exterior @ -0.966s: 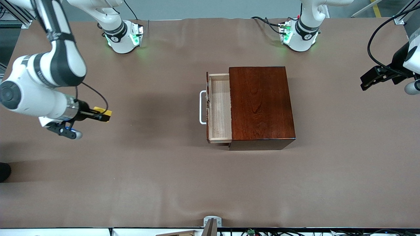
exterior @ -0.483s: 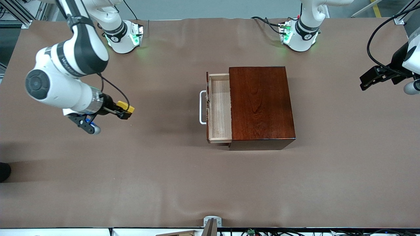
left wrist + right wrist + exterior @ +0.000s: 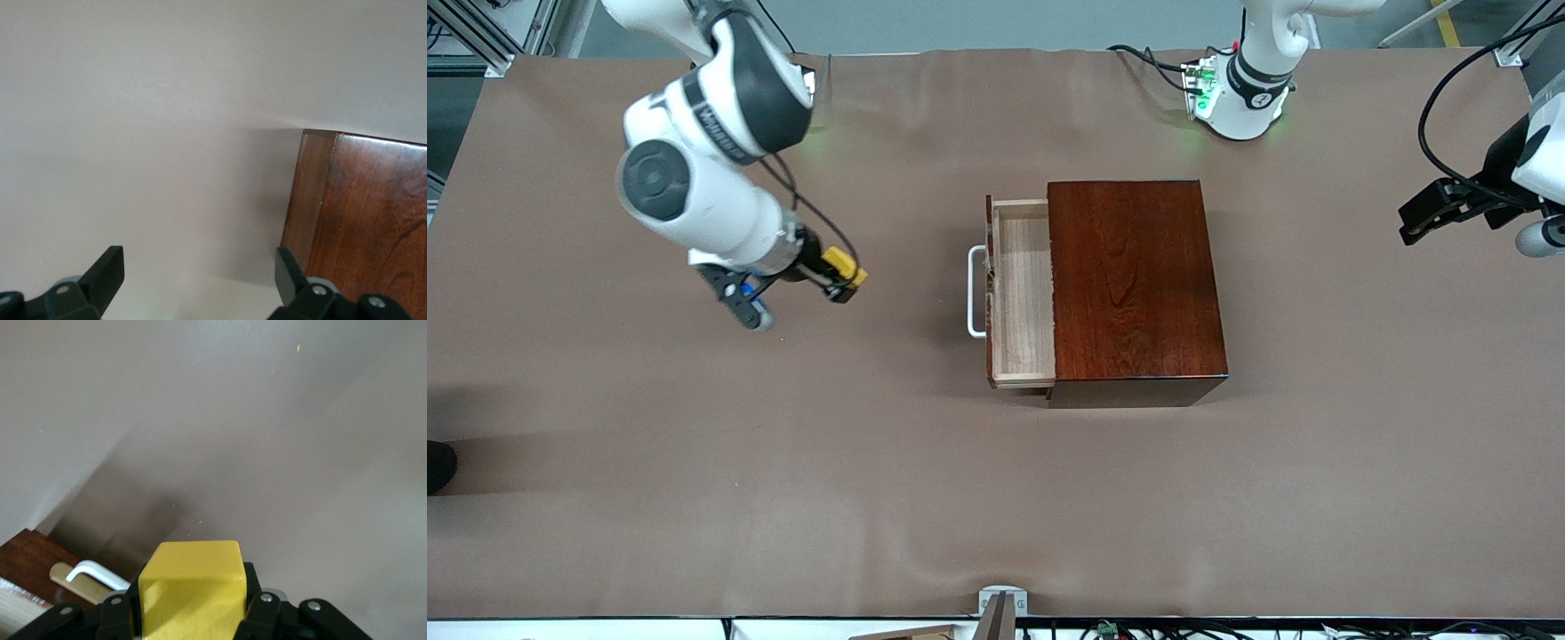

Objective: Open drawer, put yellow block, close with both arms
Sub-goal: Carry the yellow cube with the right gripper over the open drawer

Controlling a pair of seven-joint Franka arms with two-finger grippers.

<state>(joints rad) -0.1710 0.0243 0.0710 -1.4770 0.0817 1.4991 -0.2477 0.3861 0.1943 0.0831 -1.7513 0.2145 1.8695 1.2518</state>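
Note:
My right gripper (image 3: 841, 279) is shut on the yellow block (image 3: 845, 266) and holds it in the air above the table, on the handle side of the drawer (image 3: 1021, 293). In the right wrist view the yellow block (image 3: 192, 587) fills the space between the fingers, with the white handle (image 3: 97, 574) showing further off. The drawer stands pulled out of the dark wooden box (image 3: 1134, 284); its pale tray holds nothing and its white handle (image 3: 974, 292) points toward the right arm's end. My left gripper (image 3: 1427, 213) waits open at the left arm's end, and its wrist view shows a corner of the box (image 3: 360, 213).
A brown cloth (image 3: 783, 462) covers the whole table. The two arm bases (image 3: 1240, 93) with green lights stand along the edge farthest from the front camera. A small metal bracket (image 3: 1000, 604) sits at the table's near edge.
The right arm has swung toward the drawer with the yellow block in its grip, covering a good part of the way. The left arm has stayed in place.

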